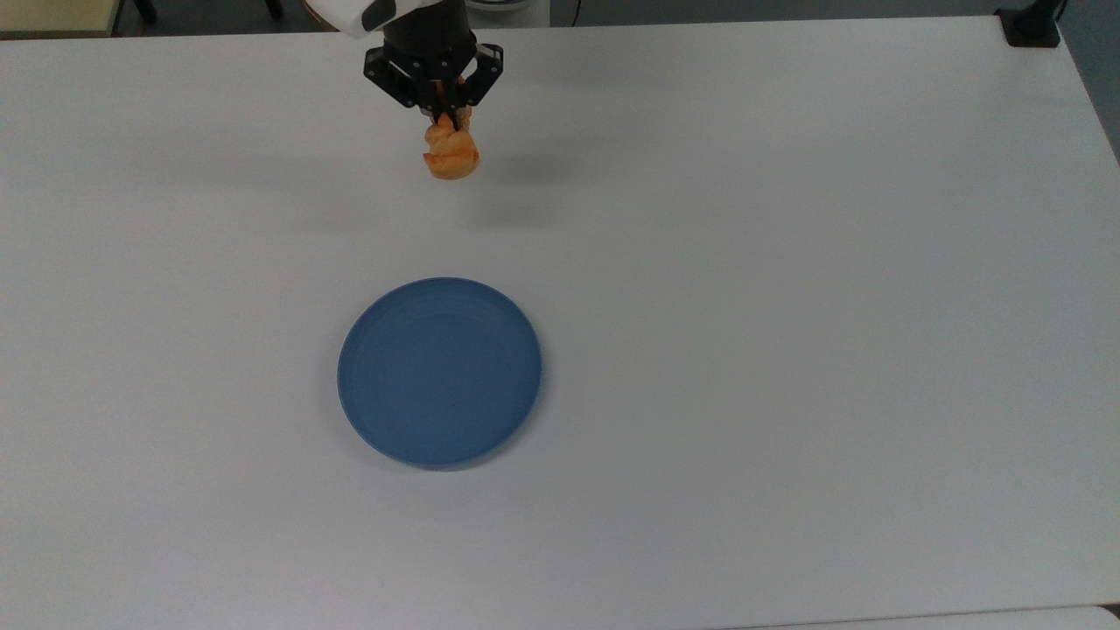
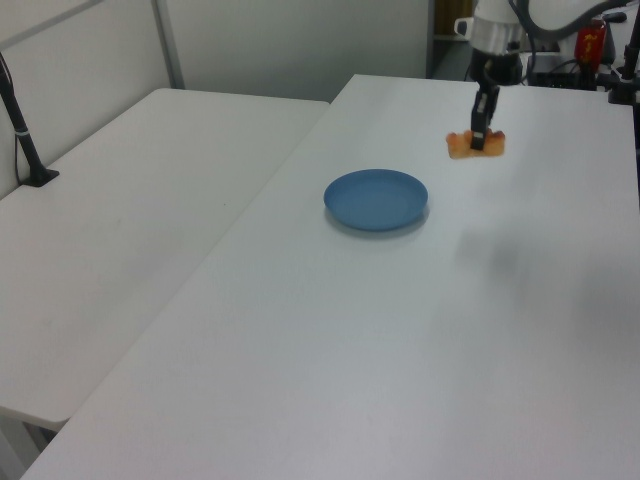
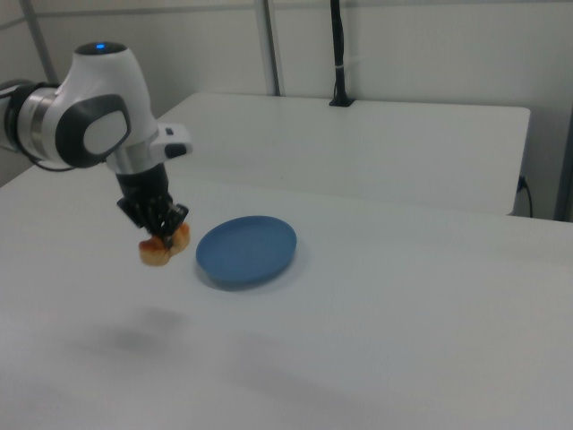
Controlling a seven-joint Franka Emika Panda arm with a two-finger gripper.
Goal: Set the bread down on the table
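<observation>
The orange-brown bread (image 1: 451, 153) (image 2: 475, 144) (image 3: 162, 245) hangs in the air above the white table (image 1: 787, 306) (image 2: 400, 330) (image 3: 376, 340). My gripper (image 1: 448, 118) (image 2: 479, 139) (image 3: 165, 238) is shut on it from above. In the top view it is near the table's far edge, well above the blue plate (image 1: 439, 371) (image 2: 376, 199) (image 3: 246, 249). A faint shadow lies on the table below the bread.
The blue plate holds nothing. A second white table (image 2: 120, 240) (image 3: 358, 143) adjoins this one. A black post (image 2: 22, 130) (image 3: 338, 54) stands on it. A black clamp (image 1: 1028, 24) sits at the top view's upper right corner. A red bottle (image 2: 590, 40) stands behind the arm.
</observation>
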